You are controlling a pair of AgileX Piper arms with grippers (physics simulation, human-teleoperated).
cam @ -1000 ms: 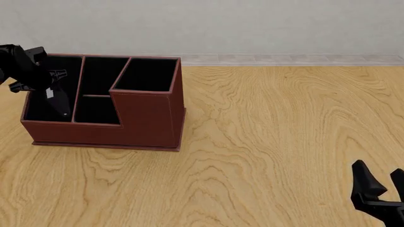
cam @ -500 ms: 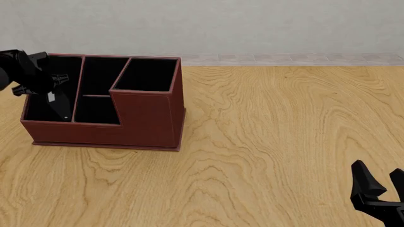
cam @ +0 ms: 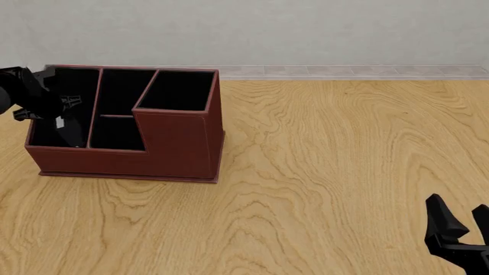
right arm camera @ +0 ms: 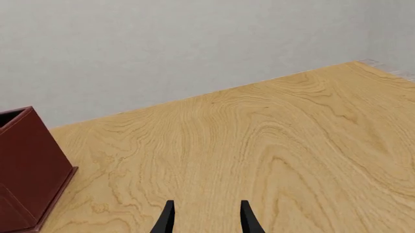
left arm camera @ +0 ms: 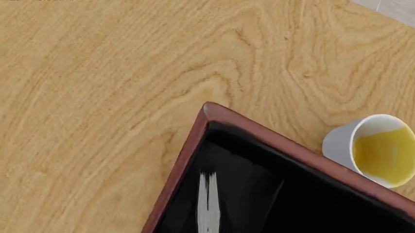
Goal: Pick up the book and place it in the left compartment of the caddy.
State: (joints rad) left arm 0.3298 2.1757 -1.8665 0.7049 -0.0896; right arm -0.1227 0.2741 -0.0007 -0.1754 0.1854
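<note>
The reddish-brown caddy point(cam: 177, 143) stands at the table's far left. My left gripper point(cam: 58, 111) hangs over its left compartment point(cam: 44, 133), the long slot at the low end. The black book point(cam: 73, 134) with a small white mark hangs from it, tilted, its lower part inside that slot. In the left wrist view the book's white mark point(left arm camera: 207, 206) sits dead centre inside the black-lined slot point(left arm camera: 272, 204); my black fingers do not stand out against it. My right gripper point(cam: 460, 220) rests open and empty near the front right corner, also seen as my right gripper point(right arm camera: 207, 221).
A white cup point(left arm camera: 372, 150) of yellow liquid stands just outside the caddy's rim point(left arm camera: 272, 138) in the left wrist view only. The caddy's side wall point(right arm camera: 26, 165) shows in the right wrist view. A pale wall runs along the table's far edge.
My left gripper and the book have sunk a little and drifted slightly left, carrying the book deeper into the left slot. The right arm has not moved.
</note>
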